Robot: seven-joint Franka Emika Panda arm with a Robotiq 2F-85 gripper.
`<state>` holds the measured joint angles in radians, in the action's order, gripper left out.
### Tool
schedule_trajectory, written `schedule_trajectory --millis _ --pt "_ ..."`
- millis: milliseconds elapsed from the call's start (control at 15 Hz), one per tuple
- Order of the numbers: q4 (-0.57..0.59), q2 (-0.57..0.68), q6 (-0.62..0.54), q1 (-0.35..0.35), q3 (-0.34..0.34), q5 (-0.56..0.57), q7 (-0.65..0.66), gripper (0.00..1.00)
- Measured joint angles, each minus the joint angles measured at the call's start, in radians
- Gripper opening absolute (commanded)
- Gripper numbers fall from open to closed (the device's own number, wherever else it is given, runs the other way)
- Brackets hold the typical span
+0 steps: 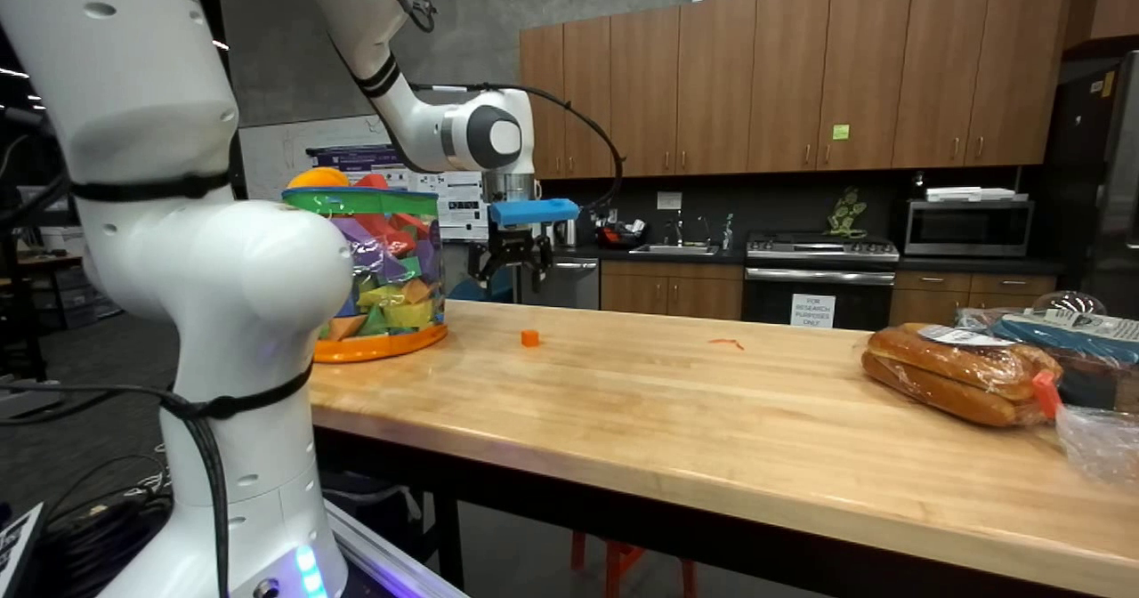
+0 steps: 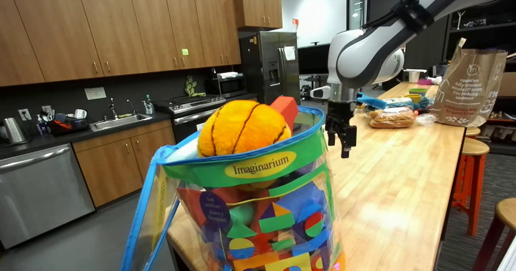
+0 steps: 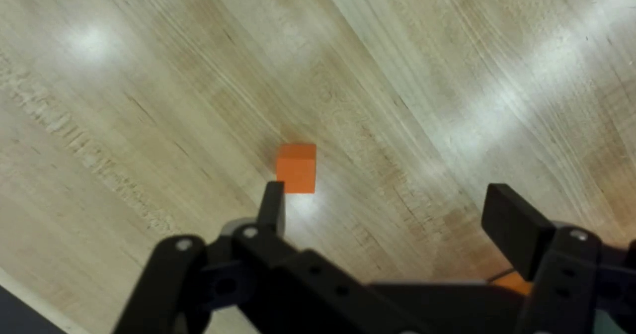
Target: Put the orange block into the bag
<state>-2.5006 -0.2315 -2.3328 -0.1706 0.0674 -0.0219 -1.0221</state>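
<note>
The orange block [image 1: 529,338] is a tiny cube lying on the wooden table. In the wrist view the orange block [image 3: 298,170] is just past the left fingertip, which covers its lower left corner. In the other exterior picture it is hidden. The bag [image 2: 310,154] is large, clear and printed, with a green band and blue rim; its top is unzipped and it is full of coloured blocks. The bag [image 1: 405,204] also stands near the robot base. My gripper [image 1: 511,267] is open and empty, pointing down above the table; it shows too in an exterior view [image 2: 339,146] and the wrist view [image 3: 385,190].
An orange plush ball [image 2: 244,128] and a red block [image 2: 286,109] stick up out of the bag's mouth. A wide orange base [image 1: 391,346] lies under the bag. Packaged bread [image 1: 961,374] and a brown paper bag [image 2: 469,85] stand farther along the table.
</note>
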Motion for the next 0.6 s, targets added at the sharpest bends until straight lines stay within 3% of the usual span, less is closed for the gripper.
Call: schedule_trajectory --millis 600 --pt "0.117 0.152 0.013 0.031 -0.064 0.067 0.085 1.00"
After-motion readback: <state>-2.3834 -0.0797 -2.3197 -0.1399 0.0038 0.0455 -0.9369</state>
